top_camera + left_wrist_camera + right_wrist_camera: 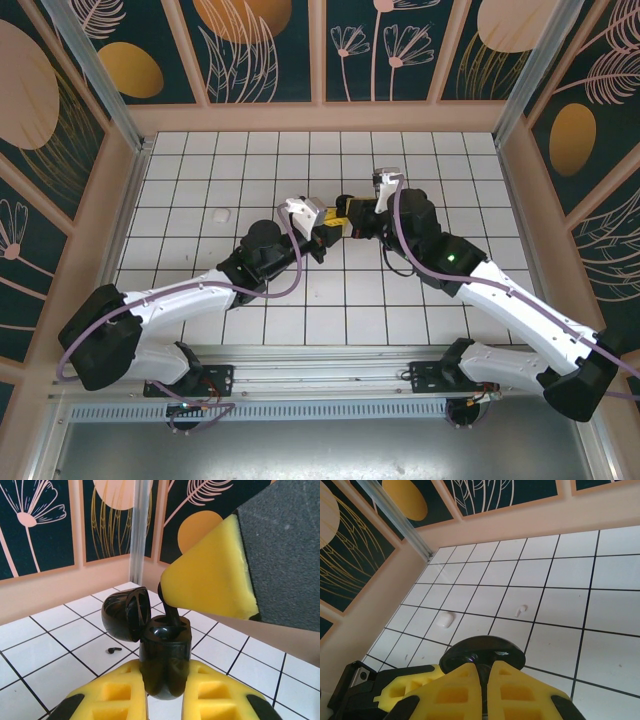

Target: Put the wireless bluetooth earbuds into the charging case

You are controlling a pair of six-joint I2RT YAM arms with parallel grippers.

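Black, yellow and white.
Glossy black charging case [165,655]; left hand [165,697] and right hand [484,690] yellow foam; black earbud [171,614] at the case's mouth; counter [45,645] beneath it white, dark grid lines; walls [45,525] behind navy, peach plant outlines.

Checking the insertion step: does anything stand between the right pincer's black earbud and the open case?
Nothing visible: the lid is tipped back, and the black earbud touches the open top of the case.

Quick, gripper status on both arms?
Left gripper: closed, holding the charging case.
Right gripper: closed, holding a black earbud at the case opening.
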